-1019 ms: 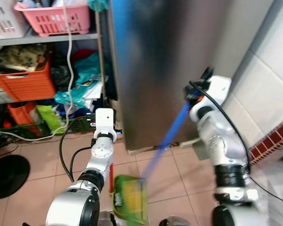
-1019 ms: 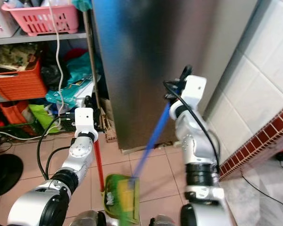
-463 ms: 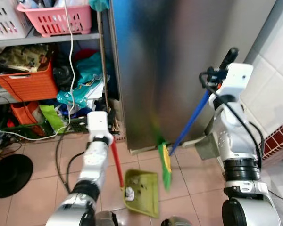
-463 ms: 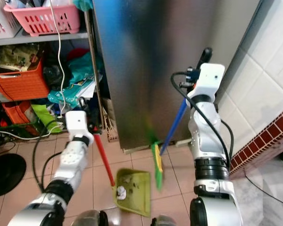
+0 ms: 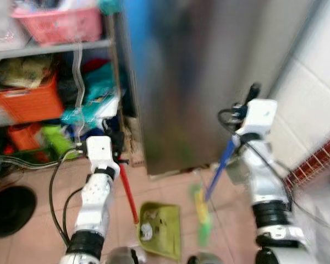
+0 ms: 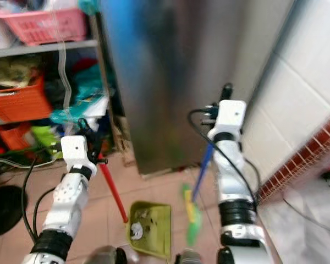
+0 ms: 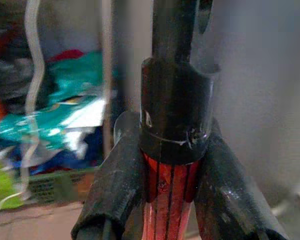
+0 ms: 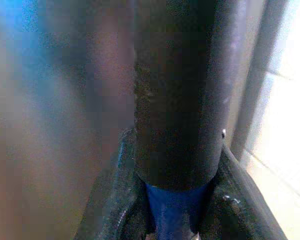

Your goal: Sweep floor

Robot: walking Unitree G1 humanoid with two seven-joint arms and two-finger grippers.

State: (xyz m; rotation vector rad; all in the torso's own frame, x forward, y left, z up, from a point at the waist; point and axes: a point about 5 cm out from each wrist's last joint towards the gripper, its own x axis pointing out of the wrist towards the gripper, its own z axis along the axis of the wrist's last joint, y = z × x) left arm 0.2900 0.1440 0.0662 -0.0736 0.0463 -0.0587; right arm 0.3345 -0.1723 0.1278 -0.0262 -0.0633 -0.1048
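Right gripper [image 8: 172, 220] has its jaws clamped on the blue broom handle [image 5: 221, 168], green broom head [image 6: 190, 217] on the floor at 3 o'clock of the green dustpan [image 6: 148, 228], whose red handle [image 7: 167, 197] the left gripper [image 7: 165, 200] clamps; broom head sits lower than half a second ago.

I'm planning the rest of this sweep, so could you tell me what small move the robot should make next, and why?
Probably a short stroke of the green broom head toward the green dustpan. The right gripper is shut on the blue broom handle, the left gripper on the red dustpan handle. The pan sits on the tiles, already holding white debris, its open side beside the broom.
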